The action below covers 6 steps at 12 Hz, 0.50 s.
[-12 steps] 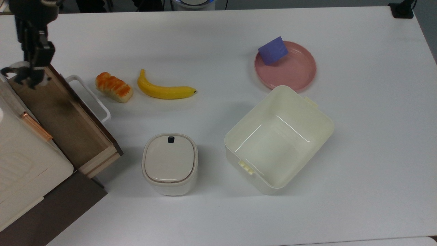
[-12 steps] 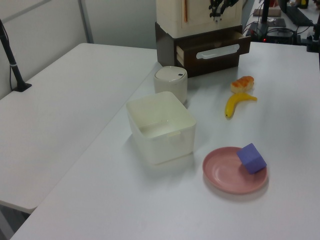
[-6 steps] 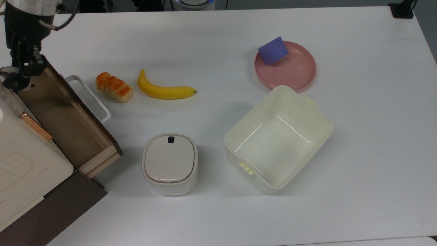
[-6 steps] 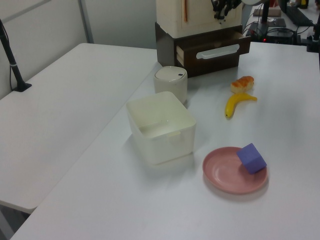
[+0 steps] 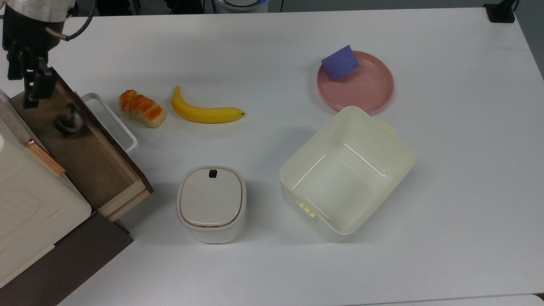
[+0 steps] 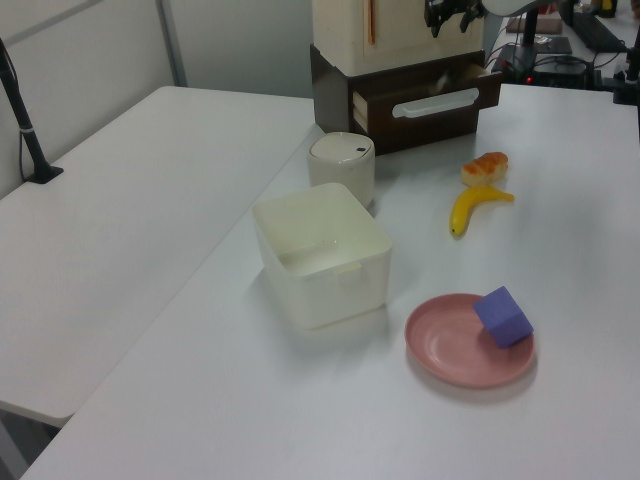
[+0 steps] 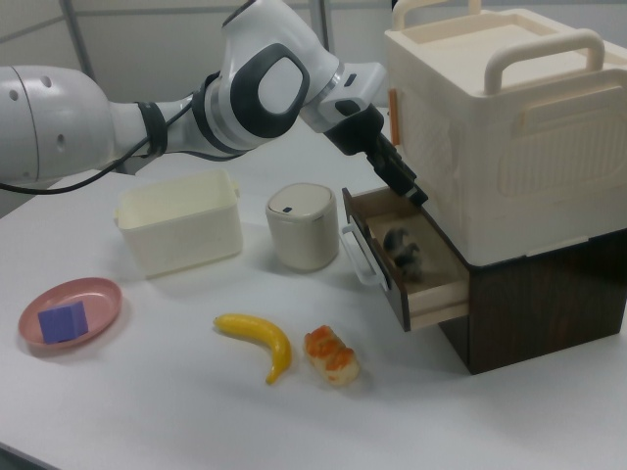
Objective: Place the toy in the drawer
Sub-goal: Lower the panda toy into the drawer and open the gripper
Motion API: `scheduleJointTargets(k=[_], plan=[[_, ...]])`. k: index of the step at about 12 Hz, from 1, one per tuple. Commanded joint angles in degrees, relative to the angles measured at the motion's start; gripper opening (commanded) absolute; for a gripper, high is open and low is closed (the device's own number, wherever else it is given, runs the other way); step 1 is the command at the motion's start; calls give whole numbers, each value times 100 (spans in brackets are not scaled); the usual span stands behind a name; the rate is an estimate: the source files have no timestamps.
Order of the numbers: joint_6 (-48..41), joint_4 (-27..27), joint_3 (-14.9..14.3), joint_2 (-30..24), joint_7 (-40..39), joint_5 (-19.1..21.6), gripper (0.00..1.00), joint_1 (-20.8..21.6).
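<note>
Gripper [image 5: 26, 78] hanging with nothing in it above the open drawer [image 5: 87, 159], the toy [image 5: 67, 122] still moving inside.

In the top view the gripper's fingers [image 5: 39, 85] are standing parted with nothing between them, over the drawer's far end, and the toy is still moving, blurred, over the brown bottom at about 5 o'clock from them, apart from the fingers. In the right view the toy [image 7: 402, 248] is still moving in the drawer [image 7: 428, 292] below the gripper [image 7: 404, 188]. At 3 o'clock from the drawer's white loop handle [image 5: 114, 121] in the top view, the orange bread-loaf toy [image 5: 141, 108] and the banana [image 5: 205, 111] are lying on the white table [image 5: 467, 191]. The lidded white canister [image 5: 211, 203] is standing at 5 o'clock from the bread, the cream bin [image 5: 346, 172] beside it. The purple cube [image 5: 339, 63] is resting on the pink plate [image 5: 369, 87].
</note>
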Motion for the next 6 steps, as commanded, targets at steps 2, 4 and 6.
scheduleJointTargets(k=[2, 4, 6], plan=[[151, -96, -50, -40, 239, -173, 100, 29], [142, -87, -50, -49, 239, -173, 100, 29], [107, -96, -50, -145, 230, -121, 100, 29]])
